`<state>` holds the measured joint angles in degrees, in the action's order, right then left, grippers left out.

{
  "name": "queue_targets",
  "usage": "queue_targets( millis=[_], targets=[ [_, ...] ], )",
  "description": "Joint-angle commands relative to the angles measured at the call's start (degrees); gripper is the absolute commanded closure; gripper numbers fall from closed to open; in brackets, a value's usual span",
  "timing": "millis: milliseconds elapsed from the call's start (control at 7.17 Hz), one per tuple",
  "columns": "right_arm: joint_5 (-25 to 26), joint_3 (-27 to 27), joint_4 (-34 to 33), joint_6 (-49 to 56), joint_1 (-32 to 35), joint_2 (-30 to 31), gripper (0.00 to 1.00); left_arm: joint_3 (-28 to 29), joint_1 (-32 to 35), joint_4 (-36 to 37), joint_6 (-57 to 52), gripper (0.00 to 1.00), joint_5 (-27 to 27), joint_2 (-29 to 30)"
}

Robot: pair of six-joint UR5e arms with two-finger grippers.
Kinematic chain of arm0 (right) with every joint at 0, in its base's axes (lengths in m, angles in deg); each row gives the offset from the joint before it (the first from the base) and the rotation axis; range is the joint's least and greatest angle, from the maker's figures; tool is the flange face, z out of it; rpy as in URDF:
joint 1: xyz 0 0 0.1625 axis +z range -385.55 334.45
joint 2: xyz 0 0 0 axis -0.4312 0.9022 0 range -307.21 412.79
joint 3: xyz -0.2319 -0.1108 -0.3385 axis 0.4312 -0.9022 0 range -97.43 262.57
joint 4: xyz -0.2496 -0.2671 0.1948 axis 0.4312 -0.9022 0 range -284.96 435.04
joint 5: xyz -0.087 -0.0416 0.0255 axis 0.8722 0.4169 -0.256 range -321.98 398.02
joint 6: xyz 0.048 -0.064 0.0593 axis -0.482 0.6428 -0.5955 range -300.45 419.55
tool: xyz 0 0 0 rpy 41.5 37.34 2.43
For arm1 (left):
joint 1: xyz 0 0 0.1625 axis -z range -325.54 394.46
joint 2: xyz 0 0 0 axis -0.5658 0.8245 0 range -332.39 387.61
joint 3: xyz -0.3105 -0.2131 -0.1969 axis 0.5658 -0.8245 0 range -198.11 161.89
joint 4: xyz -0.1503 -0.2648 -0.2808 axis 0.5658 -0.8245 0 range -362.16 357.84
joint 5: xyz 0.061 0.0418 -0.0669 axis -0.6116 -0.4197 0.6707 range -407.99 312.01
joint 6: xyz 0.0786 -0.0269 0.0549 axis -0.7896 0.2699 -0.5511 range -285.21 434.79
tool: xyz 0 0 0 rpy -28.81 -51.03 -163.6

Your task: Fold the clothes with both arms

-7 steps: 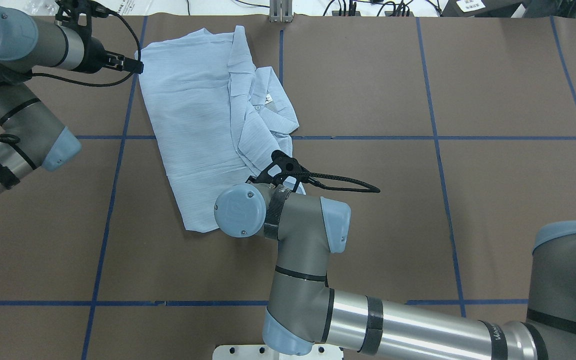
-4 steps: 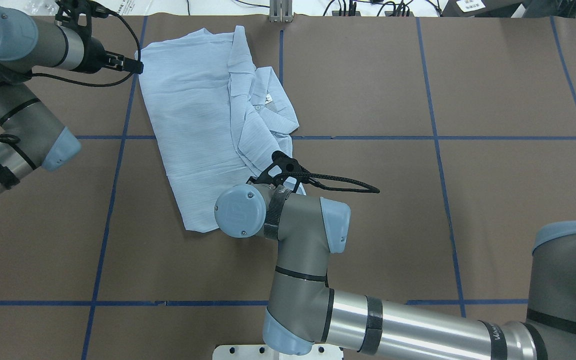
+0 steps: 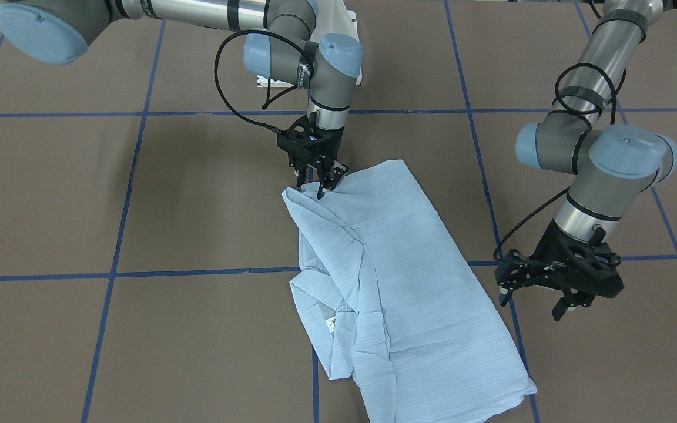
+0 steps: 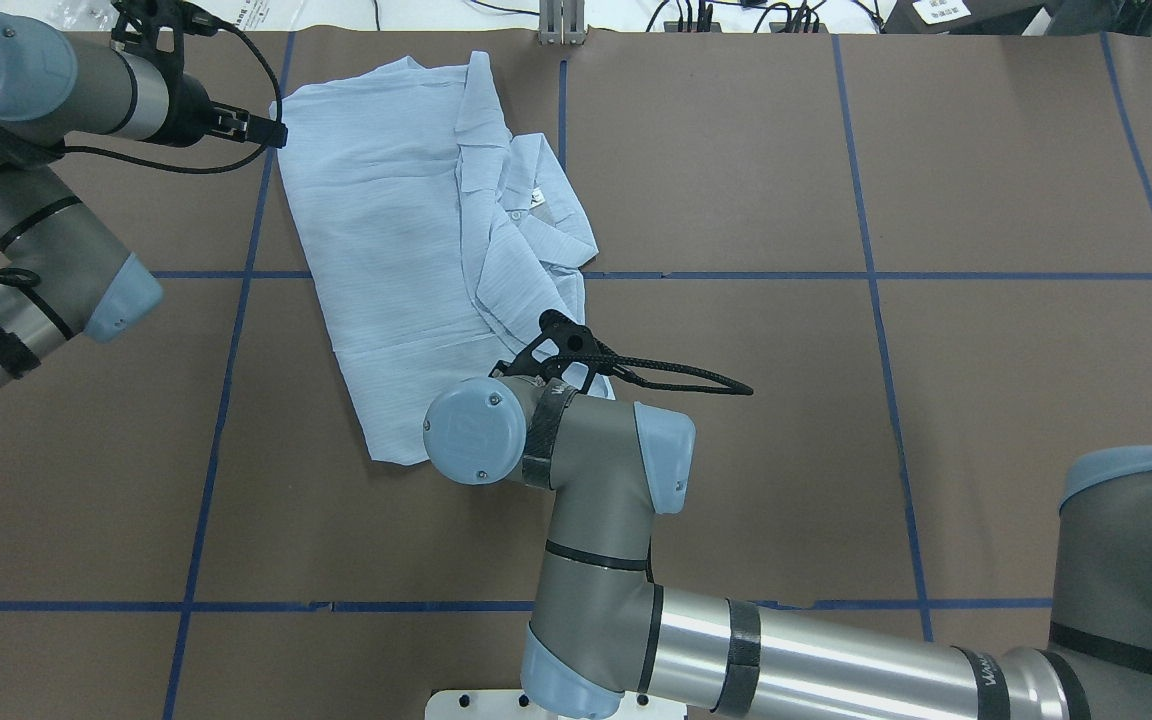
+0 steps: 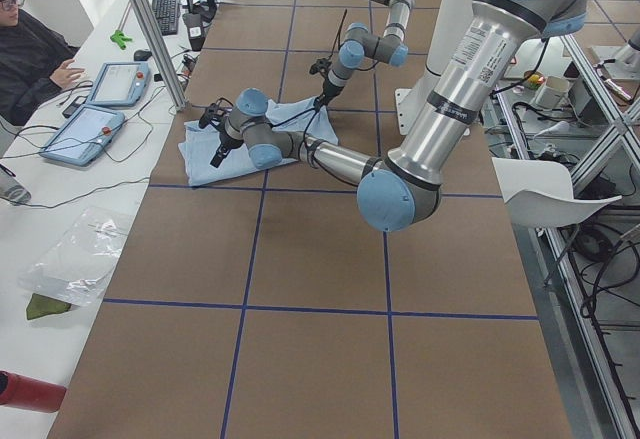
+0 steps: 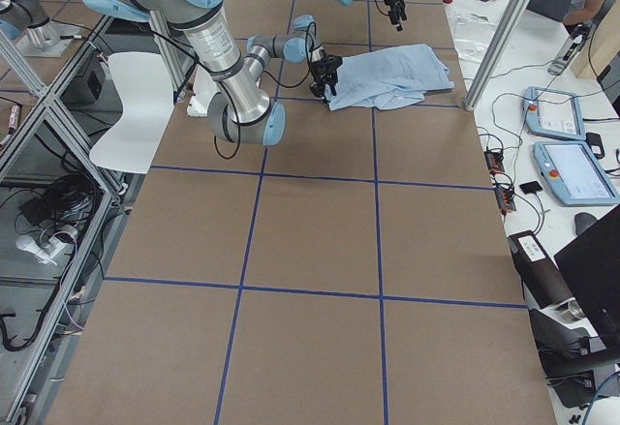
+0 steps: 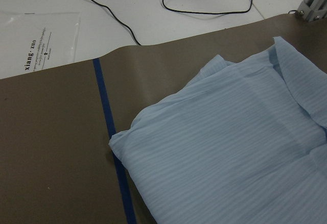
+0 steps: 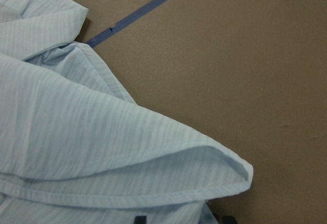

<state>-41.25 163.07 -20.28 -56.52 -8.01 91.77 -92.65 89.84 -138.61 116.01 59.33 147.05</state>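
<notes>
Shirt (image 3: 409, 282) corner lies between parted right jaws; left jaws gape beside its edge.

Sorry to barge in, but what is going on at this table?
A light blue shirt is being folded and lies partly folded on the brown table. The right end effector is down on one corner of it; whether it grips is unclear. The left end effector hovers open beside the opposite corner.
</notes>
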Motion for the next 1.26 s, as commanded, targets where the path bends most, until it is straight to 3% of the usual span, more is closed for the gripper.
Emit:
queue_targets(
  millis=[0, 558, 698, 1116],
  targets=[
    [0.00, 0.10, 0.22, -0.64, -0.05, -0.05, 1.00, 0.00, -0.01, -0.04, 0.00, 0.00, 0.09, 0.00],
    [0.09, 3.60, 0.05, 0.23, 0.91, -0.14, 1.00, -1.75, -0.18, 0.14, 1.30, 0.00, 0.44, -0.08],
    [0.09, 5.18, 0.05, 0.24, 1.44, -0.23, 1.00, -2.02, -0.71, -0.30, 6.45, 0.00, 2.09, -0.09],
    [0.35, 6.34, 0.05, 0.24, 2.50, -0.14, 1.00, -22.25, -12.09, -0.04, 17.45, 0.00, 2.29, -14.01]
  ],
)
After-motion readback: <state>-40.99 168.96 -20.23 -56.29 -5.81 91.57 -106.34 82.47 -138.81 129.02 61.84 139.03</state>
